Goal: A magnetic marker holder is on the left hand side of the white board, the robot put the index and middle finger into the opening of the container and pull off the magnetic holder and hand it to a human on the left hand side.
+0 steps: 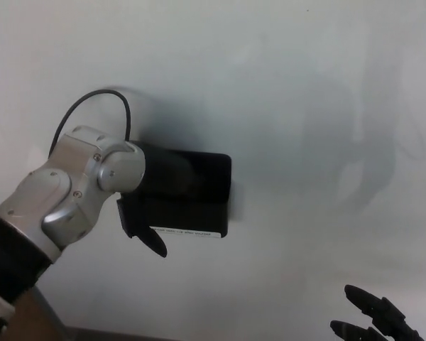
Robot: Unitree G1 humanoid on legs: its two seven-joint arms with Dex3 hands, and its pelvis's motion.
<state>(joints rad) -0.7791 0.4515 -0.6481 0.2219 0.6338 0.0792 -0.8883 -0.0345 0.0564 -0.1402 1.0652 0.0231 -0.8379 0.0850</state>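
Two robot hands are in view. Left hand (163,192), black, on a silver metal wrist with a thin black cable looped above it, is pushed into the marker holder (199,195), its fingers hidden inside the opening and its thumb (153,241) hanging below the lower edge; it reaches into the holder. Holder: a matte black rectangular box against the left part of the smooth white whiteboard (291,106), long axis horizontal, a white label strip along its bottom edge. Right hand (376,323), at the lower right corner, shows only spread black fingertips, holding nothing.
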